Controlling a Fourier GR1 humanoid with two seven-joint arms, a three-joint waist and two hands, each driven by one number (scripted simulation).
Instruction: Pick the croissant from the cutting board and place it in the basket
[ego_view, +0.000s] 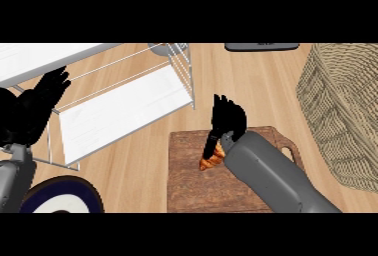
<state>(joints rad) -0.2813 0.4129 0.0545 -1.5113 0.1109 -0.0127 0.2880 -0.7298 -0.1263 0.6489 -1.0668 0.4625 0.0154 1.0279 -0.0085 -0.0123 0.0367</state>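
Note:
A golden-brown croissant (212, 159) shows above the brown wooden cutting board (192, 185), partly hidden by my right hand (227, 119). That hand is still open, its thumb beside the croissant and its fingers pointing to the far side, over the board's far part. The grey right forearm crosses the board from the lower right. A tall woven wicker basket (341, 110) stands at the right edge, apart from the hand. My left hand (33, 107) rests open at the left edge, fingers up.
A white wire rack with white shelves (125, 107) fills the upper left. A dark-rimmed plate (63, 197) lies at the lower left. A dark flat object (262, 46) sits at the far edge. Bare wooden counter (251, 80) lies between board, rack and basket.

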